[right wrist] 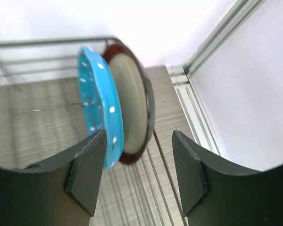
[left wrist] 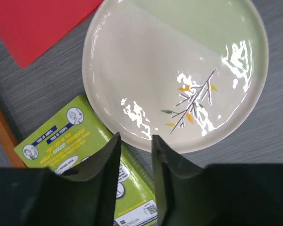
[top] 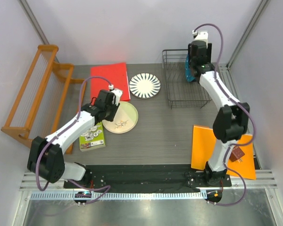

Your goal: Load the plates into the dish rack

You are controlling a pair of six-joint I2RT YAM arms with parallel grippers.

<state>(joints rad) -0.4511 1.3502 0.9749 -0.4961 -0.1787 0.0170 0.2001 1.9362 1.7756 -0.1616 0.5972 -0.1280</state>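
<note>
- The cream plate with the twig motif (left wrist: 170,61) is seen lying flat on the table (top: 165,136), left of centre. Its far rim lies close to a red sheet (top: 108,77).
- Its near rim meets the edge of a green booklet (left wrist: 70,136); whether it overlaps cannot be told.
- The left gripper (left wrist: 135,150) is held over that near rim. Its fingers are parted by only a narrow slot, and nothing is seen pinched in it.
- The white plate with black petals (top: 144,85) lies flat just beside the red sheet's right edge. Bare table separates it from the dish rack (top: 188,96).
- The blue dotted plate (right wrist: 101,99) and the dark-red-rimmed plate (right wrist: 129,108) are stood on edge at the rack's far right. They are face to face, and the blue rim is pressed against the other.
- The right gripper (right wrist: 139,136) is spread wide before these two plates and grips neither. The blue rim lies close to its left finger, with clear room on the right side.
- The nearer part of the rack floor is left open.
- An orange sheet (top: 205,146) lies by the right arm's base, and a wooden slatted rack (top: 35,94) stands along the left wall.
</note>
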